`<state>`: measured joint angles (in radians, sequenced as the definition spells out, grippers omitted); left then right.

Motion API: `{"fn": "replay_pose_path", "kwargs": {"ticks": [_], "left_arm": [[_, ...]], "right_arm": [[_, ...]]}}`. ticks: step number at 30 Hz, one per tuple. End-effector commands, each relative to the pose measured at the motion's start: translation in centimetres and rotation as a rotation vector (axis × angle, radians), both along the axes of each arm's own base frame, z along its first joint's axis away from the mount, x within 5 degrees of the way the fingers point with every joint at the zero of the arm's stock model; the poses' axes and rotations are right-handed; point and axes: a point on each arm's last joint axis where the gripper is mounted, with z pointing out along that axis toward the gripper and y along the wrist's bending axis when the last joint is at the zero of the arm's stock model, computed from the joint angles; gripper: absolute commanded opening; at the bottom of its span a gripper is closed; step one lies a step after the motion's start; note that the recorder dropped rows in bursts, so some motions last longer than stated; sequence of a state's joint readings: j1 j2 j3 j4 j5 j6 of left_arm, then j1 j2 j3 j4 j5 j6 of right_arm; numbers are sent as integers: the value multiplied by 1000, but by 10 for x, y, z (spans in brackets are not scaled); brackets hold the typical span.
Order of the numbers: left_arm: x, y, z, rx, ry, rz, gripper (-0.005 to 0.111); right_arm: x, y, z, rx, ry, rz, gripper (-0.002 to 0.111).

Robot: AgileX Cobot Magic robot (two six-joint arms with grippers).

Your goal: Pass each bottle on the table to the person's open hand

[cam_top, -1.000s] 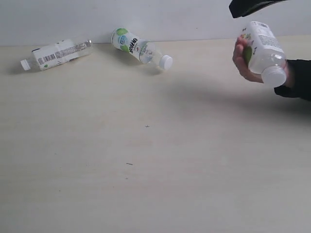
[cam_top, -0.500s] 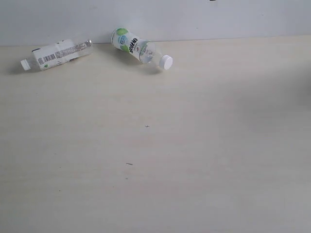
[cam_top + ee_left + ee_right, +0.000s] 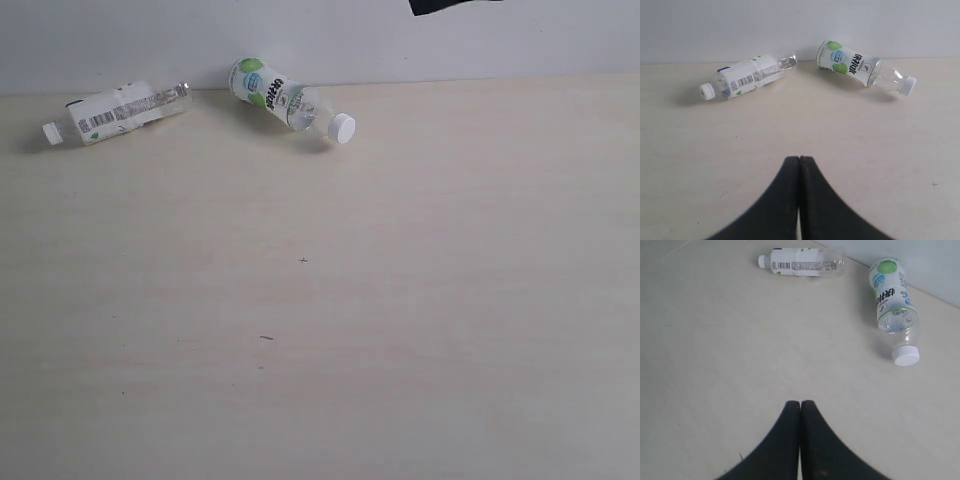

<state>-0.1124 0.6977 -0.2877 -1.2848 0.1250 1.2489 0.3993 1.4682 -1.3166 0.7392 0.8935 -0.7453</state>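
Two bottles lie on their sides at the back of the table (image 3: 330, 330). The barcode-label bottle (image 3: 113, 112) (image 3: 748, 77) (image 3: 801, 262) is at the far left, white cap pointing left. The green-and-white-label bottle (image 3: 287, 98) (image 3: 863, 72) (image 3: 892, 307) lies to its right, white cap toward the table's middle. My left gripper (image 3: 799, 159) is shut and empty above bare tabletop, short of both bottles. My right gripper (image 3: 800, 403) is also shut and empty over the table. A black piece of an arm (image 3: 450, 5) shows at the exterior view's top edge. The person's open hand is out of view.
A pale wall (image 3: 320, 40) runs along the table's far edge, right behind the bottles. A few tiny dark specks (image 3: 303, 260) mark the tabletop.
The hand holding a bottle at the right has left the view, taking the bottle. The black arm part at the top went out, then reappeared further left. The two bottles did not move.
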Motion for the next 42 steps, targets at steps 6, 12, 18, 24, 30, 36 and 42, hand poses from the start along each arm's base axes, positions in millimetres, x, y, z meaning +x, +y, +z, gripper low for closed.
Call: {"fn": "replay_pose_path", "kwargs": {"ticks": [6, 12, 18, 24, 30, 36, 42], "left_arm": [[-1, 0, -1, -2, 1, -1, 0], [-1, 0, -1, -2, 1, -1, 0], [-1, 0, -1, 0, 1, -2, 0], [-1, 0, -1, 0, 1, -2, 0], [-1, 0, -1, 0, 1, -2, 0], [-1, 0, -1, 0, 1, -2, 0], [-1, 0, -1, 0, 1, -2, 0]], "right_arm": [[1, -1, 1, 5, -35, 11, 0], [1, -1, 1, 6, -38, 7, 0], [2, -1, 1, 7, -41, 4, 0], [2, -1, 1, 7, -44, 2, 0], [2, -1, 2, 8, -46, 0, 0], [2, -1, 2, 10, -45, 0, 0], [2, -1, 2, 10, -45, 0, 0]]}}
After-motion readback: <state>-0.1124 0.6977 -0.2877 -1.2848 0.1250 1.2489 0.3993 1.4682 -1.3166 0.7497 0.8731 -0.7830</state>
